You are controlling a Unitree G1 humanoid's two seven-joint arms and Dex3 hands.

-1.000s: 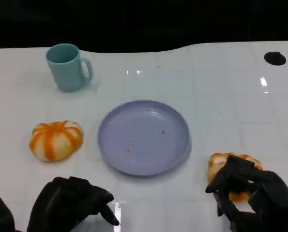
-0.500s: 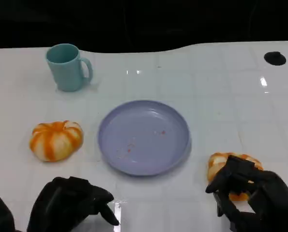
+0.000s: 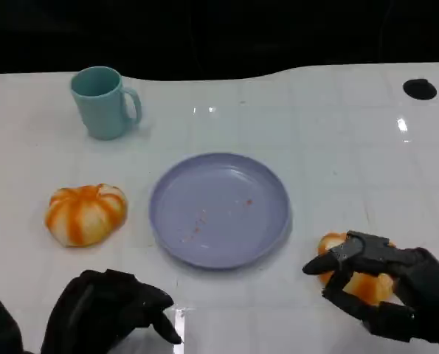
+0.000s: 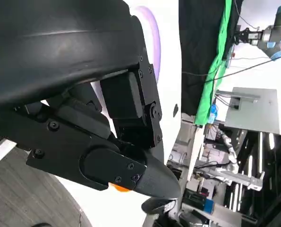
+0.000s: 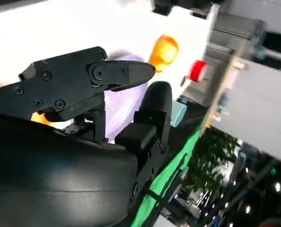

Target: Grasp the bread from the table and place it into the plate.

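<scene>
The main risk is a shallow hold: if the right hand point(image 3: 385, 295) catches the bread point(image 3: 352, 276) mostly from above and the near side, the roll could squirt out toward the plate point(image 3: 219, 209) or roll off across the table point(image 3: 337, 125) when lifted. A soft roll may also deform under a hard squeeze and slip. A low carry could clip the plate's raised rim at its 4 o'clock edge.

In the head view the right hand's fingers point(image 3: 355, 247) curl over the bread, with one pointing toward the plate and others held above its near side, though whether they have a firm grip on it I cannot tell. The bread sits on the table at about 4 o'clock from the plate, just beside it and not yet inside.

The left hand point(image 3: 108, 310) rests near the table's front edge at about 7 o'clock from the plate, fingers curled in with nothing in them. A second orange-striped bun point(image 3: 85, 214) lies at 9 o'clock, and a teal mug point(image 3: 101, 102) at 11 o'clock.
</scene>
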